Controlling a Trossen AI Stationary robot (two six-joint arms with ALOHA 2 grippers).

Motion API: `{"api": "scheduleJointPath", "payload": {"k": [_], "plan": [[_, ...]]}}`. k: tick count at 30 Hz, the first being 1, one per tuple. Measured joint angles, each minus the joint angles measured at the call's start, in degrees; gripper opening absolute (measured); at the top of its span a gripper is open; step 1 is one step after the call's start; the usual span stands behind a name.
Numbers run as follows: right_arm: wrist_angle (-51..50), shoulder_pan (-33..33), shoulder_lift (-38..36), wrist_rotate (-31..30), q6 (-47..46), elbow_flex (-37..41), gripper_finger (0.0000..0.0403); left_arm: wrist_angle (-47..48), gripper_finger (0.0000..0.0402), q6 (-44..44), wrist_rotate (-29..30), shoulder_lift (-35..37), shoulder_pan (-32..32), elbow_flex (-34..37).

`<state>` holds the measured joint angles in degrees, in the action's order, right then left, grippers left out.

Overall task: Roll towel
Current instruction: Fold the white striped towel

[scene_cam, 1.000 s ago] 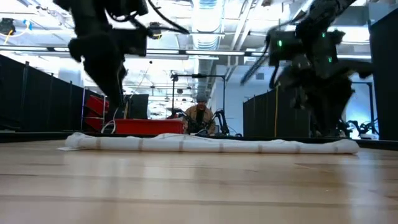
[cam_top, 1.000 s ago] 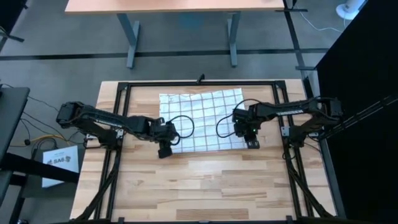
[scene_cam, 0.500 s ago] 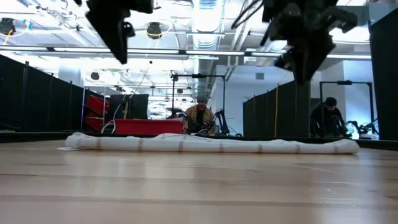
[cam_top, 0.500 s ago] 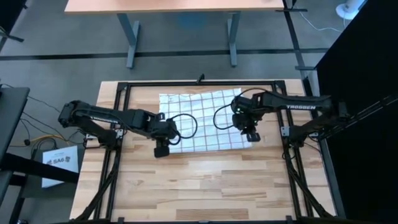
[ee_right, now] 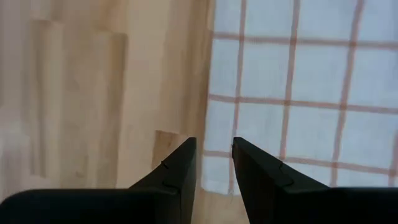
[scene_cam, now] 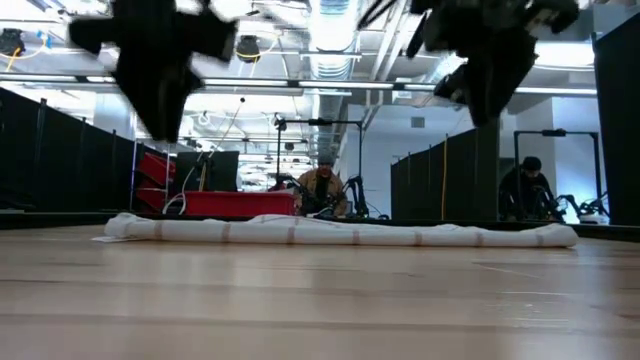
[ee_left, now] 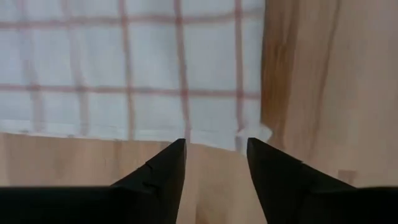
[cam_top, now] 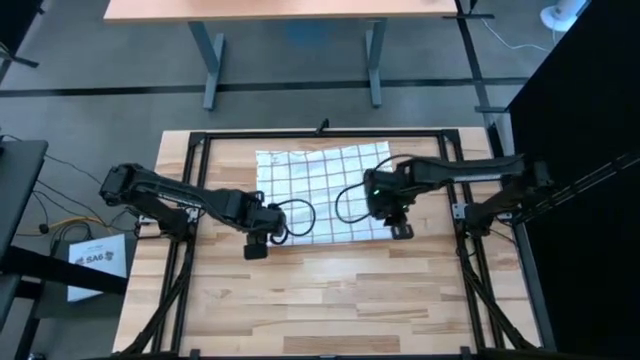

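The towel (cam_top: 325, 192), white with a grid of reddish lines, lies spread on the far half of the wooden table. In the low view its near edge (scene_cam: 340, 233) shows as a long low band on the wood. My left gripper (cam_top: 256, 246) hovers open above the towel's near left corner (ee_left: 250, 133); the wood shows between its fingers (ee_left: 214, 155). My right gripper (cam_top: 400, 229) hovers above the near right corner (ee_right: 217, 168), its fingers (ee_right: 214, 158) a narrow gap apart. Both are raised clear of the table in the low view.
A black frame (cam_top: 190, 140) runs around the table. Cable loops from the arms hang over the towel (cam_top: 298, 212) (cam_top: 348, 205). Bare wood (cam_top: 320, 300) fills the near half. Beyond the table, people (scene_cam: 322, 185) (scene_cam: 530, 185) are in the room.
Both grippers have risen from just above the towel's near edge and now hang well above the table. My left gripper has also drifted a little toward the near edge. The towel has stayed where it was.
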<state>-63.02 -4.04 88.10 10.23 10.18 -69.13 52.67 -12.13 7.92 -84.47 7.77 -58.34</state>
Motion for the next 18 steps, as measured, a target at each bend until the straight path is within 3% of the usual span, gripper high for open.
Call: {"api": "scheduleJointPath", "payload": {"k": [4,8,14,18], "plan": [[-0.6,0.6,5.7,-0.2,-3.6,0.4,0.0093,-8.5,0.0180,0.1,-3.6,0.0,-2.9,7.5],[-2.7,0.6,9.3,0.0,-4.3,1.6,0.0093,-12.1,0.0197,0.6,-7.6,0.1,-6.1,10.0],[-0.1,1.6,10.6,0.0,-6.8,8.2,0.0093,-14.9,0.0205,-1.5,-7.1,0.1,-7.8,10.1],[1.3,3.0,10.5,0.2,-9.2,11.6,0.0093,-15.8,0.0204,-1.2,-3.8,0.0,-6.1,10.1]]}}
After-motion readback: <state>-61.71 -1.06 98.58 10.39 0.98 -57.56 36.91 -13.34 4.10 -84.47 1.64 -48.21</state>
